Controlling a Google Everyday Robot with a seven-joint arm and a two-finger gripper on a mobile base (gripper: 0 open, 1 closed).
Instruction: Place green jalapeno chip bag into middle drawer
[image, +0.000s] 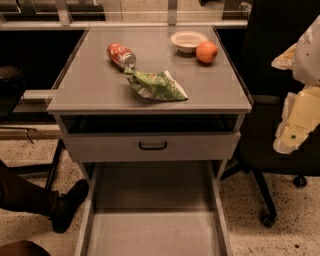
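Camera view, the only view on file. Located the green jalapeno chip bag (157, 86) lying crumpled on the tabletop (90, 85), near the front edge and roughly mid-width. Took the bag as reference for everything below.

Noted a red soda can (121, 54) on its side just behind and left of the bag, silver end toward the bag's rear corner. Cannot settle whether touching or just beside. Noted a white bowl (188, 40) and an orange (207, 52) behind and right of the bag, clear of it and close to each other. Found a closed drawer front (200, 146) with a black handle (152, 145) directly below the bag. Found the middle drawer (150, 235) pulled out, below and forward of the bag, with a bare floor and nothing in it.

Placed the tool (292, 131) well to the right of the bag, off the tabletop's right edge, in front of a dark chair (270, 75). Found it released, fully open. Confirmed not holding the bag.

Counted as done: opening of the middle drawer. Counted as outstanding, by judgement: reaching across to the bag, taking hold, lifting, carrying forward and down past the front edge, setting down on the drawer floor, letting go.
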